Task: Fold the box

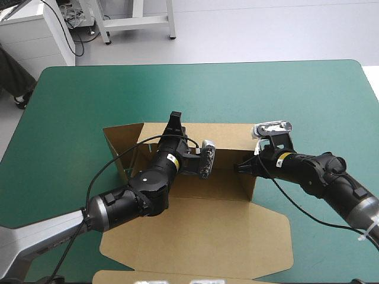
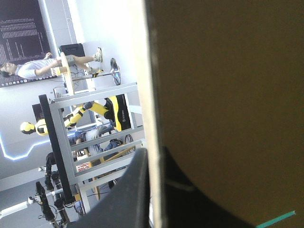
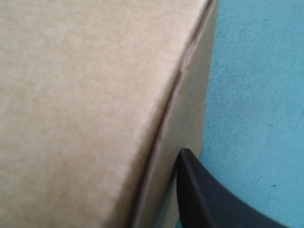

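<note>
The brown box (image 1: 201, 231) lies mid-table with its walls raised and its lid flat toward the near edge. My left gripper (image 1: 174, 120) reaches across the tray to the far wall (image 1: 222, 133). In the left wrist view it (image 2: 154, 156) is shut on that wall's upper edge (image 2: 152, 95), a black finger on either side. My right gripper (image 1: 243, 168) is at the right wall (image 1: 249, 184), closing on it. In the right wrist view one black finger (image 3: 209, 199) lies on the outside of the board (image 3: 85, 109), which hides the other finger.
A side flap (image 1: 121, 139) stands out at the box's far left corner. The lid's front flap (image 1: 172, 276) reaches the table's near edge. Bare teal-green cover (image 1: 195, 89) stretches beyond the box and to its right (image 3: 256, 95).
</note>
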`<move>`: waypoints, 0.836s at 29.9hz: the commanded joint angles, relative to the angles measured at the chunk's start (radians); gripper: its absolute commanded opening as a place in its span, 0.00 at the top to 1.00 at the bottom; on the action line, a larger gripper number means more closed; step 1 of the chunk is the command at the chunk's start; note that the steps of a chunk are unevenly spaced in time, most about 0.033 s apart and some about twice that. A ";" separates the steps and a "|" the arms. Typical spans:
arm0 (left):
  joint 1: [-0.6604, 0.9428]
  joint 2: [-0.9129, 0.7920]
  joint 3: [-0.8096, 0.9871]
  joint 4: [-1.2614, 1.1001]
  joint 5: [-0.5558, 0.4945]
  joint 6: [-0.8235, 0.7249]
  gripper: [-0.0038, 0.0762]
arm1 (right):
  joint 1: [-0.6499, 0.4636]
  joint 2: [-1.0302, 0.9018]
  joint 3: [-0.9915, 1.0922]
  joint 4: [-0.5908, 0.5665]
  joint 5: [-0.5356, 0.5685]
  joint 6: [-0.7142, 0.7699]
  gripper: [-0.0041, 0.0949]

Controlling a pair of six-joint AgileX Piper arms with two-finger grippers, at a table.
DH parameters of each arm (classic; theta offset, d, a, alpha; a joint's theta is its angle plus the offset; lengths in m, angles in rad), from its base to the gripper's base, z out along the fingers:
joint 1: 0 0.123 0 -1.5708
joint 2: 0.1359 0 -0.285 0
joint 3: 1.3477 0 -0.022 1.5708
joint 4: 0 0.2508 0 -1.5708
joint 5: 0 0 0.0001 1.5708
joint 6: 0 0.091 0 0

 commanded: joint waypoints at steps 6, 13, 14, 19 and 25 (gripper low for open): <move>-0.011 -0.033 -0.022 -0.001 -0.043 -0.005 0.96 | 0.006 0.009 -0.016 -0.016 -0.013 0.045 0.96; -0.070 -0.052 -0.022 -0.019 -0.003 -0.006 0.84 | 0.006 0.023 -0.045 -0.026 -0.045 0.077 0.96; -0.088 -0.059 -0.022 -0.019 0.002 -0.006 0.80 | 0.006 0.028 -0.055 -0.037 -0.053 0.089 0.96; -0.151 -0.082 -0.022 -0.048 0.049 -0.039 0.56 | 0.006 0.068 -0.108 -0.146 -0.053 0.163 0.96; -0.192 -0.103 -0.022 -0.046 0.131 -0.089 0.48 | 0.005 0.143 -0.171 -0.224 -0.047 0.194 0.96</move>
